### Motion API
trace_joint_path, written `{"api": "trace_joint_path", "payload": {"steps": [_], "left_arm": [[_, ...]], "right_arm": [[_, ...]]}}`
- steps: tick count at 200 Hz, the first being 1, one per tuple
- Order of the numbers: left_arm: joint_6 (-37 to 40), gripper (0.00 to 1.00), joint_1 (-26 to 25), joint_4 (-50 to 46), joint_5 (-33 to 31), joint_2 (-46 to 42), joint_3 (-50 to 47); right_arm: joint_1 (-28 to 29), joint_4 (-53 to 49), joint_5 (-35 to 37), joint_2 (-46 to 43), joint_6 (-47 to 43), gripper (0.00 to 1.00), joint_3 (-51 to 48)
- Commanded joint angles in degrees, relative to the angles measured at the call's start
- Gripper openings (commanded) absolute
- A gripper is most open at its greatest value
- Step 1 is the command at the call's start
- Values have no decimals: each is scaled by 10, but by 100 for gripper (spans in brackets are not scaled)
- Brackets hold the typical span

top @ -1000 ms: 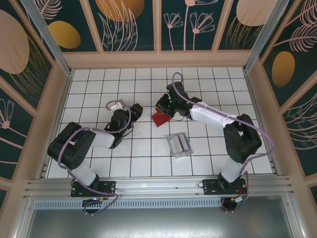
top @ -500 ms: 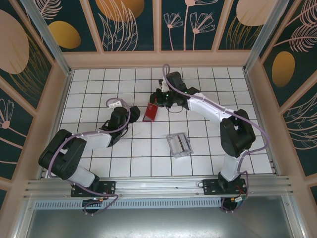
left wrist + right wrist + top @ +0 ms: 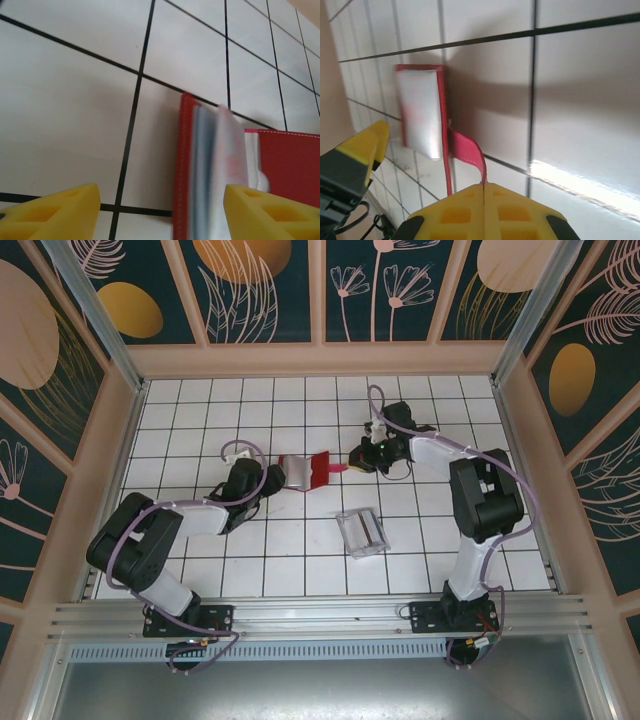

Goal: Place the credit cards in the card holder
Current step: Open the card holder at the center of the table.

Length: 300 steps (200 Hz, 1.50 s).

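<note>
The card holder (image 3: 305, 472) stood half-open between both end effectors, near the table's (image 3: 200, 570) middle.
The left end effector (image 3: 272, 479), fingers spread, sat just left of the card holder. At its right side, the right end effector (image 3: 484, 192) was pressed together on its clasp tab (image 3: 468, 150).

Card holder (image 3: 305, 472) swung open; right tool (image 3: 352, 464) drew back rightward.

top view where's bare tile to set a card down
Bare: far-left tiles along the back wall, and the near row between clear tray and front rail. Crowded: centre, where left gripper and right gripper flank the card holder.
</note>
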Motion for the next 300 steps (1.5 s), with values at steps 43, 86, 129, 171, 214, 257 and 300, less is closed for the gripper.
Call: {"api": "trace_joint_path", "payload": {"steps": [43,86,129,171,214,257,300], "left_arm": [[121,66,3,-66,26,22,87],[187,54,3,-117,27,28,124],[166,42,14,-178,39,48,148],[80,34,65,-108,168,43,96],[75,32,76,-72,234,52,86],[42,32,82,-29,305,96,96],[43,12,82,-26,325,111,110]], "right_arm": [[-3,-29,60,31,-31,0,13],[-3,-39,91,45,-42,0,28],[-2,-26,89,58,-42,0,27],[-3,-21,86,66,-48,0,22],[-3,-21,85,67,-52,0,23],[-3,-19,81,67,-49,0,25],[-3,-17,75,64,-44,0,25]]}}
